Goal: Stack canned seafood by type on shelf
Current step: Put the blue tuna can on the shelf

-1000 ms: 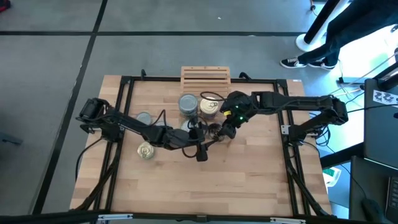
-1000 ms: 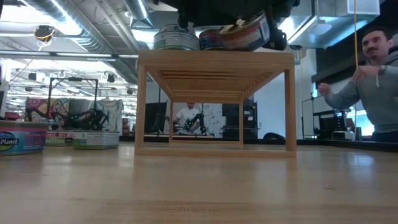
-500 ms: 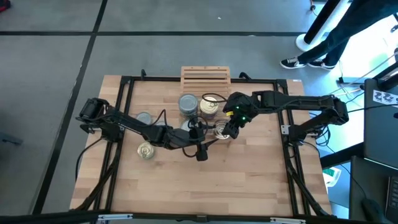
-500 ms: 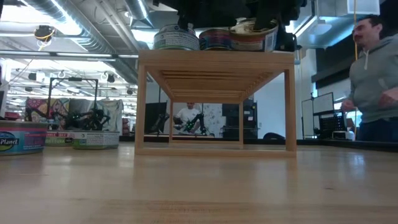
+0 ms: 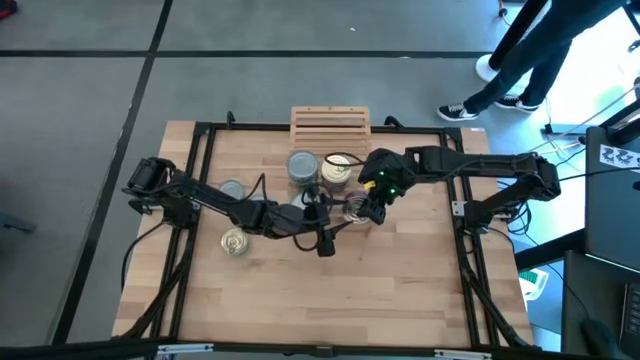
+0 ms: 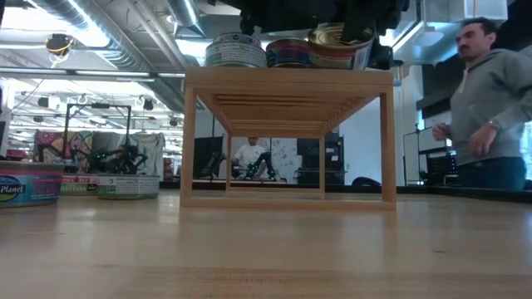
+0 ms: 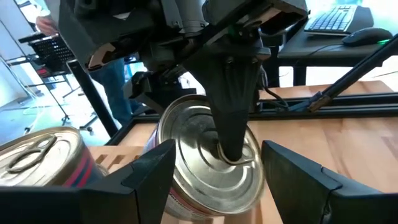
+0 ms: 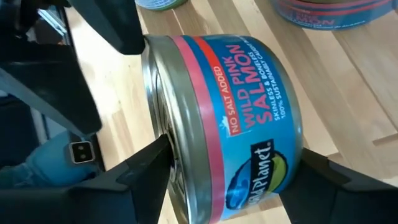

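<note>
High view: the right gripper (image 5: 360,208) and left gripper (image 5: 322,222) meet at table centre, around a salmon tin (image 5: 353,207). The shelf (image 5: 331,122) lies at 12 o'clock; 2 tins (image 5: 232,189) sit at 9 o'clock.

Low view: 3 tins (image 6: 235,50) show above the shelf top (image 6: 288,76). A person (image 6: 490,116) stands at 3 o'clock.

Left wrist view: its jaws are spread beside the tin's end (image 7: 210,163), 1 right finger (image 7: 231,102) on it.

Right wrist view: its jaws pinch the tin (image 8: 229,127) top and bottom.
</note>
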### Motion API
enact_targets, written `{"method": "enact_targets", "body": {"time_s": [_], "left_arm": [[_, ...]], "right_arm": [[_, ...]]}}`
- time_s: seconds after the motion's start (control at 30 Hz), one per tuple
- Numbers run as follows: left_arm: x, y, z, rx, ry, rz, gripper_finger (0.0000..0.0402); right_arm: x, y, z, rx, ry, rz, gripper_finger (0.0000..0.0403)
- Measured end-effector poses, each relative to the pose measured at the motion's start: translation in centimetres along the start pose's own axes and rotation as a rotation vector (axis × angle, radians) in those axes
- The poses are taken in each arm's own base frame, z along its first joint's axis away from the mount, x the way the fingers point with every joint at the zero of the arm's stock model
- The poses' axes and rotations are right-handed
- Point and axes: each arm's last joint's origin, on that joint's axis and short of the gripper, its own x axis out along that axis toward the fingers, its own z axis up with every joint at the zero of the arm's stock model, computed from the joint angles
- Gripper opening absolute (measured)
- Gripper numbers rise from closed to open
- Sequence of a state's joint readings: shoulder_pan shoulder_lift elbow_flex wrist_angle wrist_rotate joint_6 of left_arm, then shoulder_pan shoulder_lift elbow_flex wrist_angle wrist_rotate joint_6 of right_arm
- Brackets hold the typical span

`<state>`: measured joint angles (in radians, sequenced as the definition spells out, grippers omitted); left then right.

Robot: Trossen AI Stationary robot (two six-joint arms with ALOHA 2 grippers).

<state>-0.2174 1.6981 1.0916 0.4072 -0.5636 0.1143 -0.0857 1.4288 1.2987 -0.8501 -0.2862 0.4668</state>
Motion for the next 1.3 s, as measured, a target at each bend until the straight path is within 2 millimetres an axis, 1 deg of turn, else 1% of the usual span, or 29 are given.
{"method": "enact_targets", "body": {"time_s": [0.17,0.4,0.83,0.9,0.97,1.1,1.3], "left_arm": [[0.2,0.4,-0.1,0.001,0.008,0.02,0.0237],[-0.2,0.1,0.2,0.014,0.003,0.061,0.0237],[-0.5,-0.2,0.2,0.012,0.004,0.055,0.0237],[-0.5,-0.3,0.2,0.01,0.003,0.052,0.0237],[-0.5,-0.3,0.2,0.011,0.003,0.051,0.0237],[-0.5,-0.4,0.2,0.012,0.003,0.051,0.0237],[-1.1,0.1,1.1,0.001,-0.02,0.053,0.0237]], "right_arm": [[0.1,0.3,0.3,0.018,-0.015,0.061,0.0257],[0.1,0.3,0.3,0.017,-0.015,0.063,0.0257],[0.1,0.3,0.4,0.036,-0.018,0.064,0.0256],[0.1,0.3,0.4,0.036,-0.019,0.064,0.0249],[0.1,0.3,0.4,0.036,-0.018,0.068,0.0233],[0.1,0.5,0.5,0.031,-0.019,0.102,0.0185],[0.0,0.9,1.0,0.036,-0.058,0.168,0.0181]]}}
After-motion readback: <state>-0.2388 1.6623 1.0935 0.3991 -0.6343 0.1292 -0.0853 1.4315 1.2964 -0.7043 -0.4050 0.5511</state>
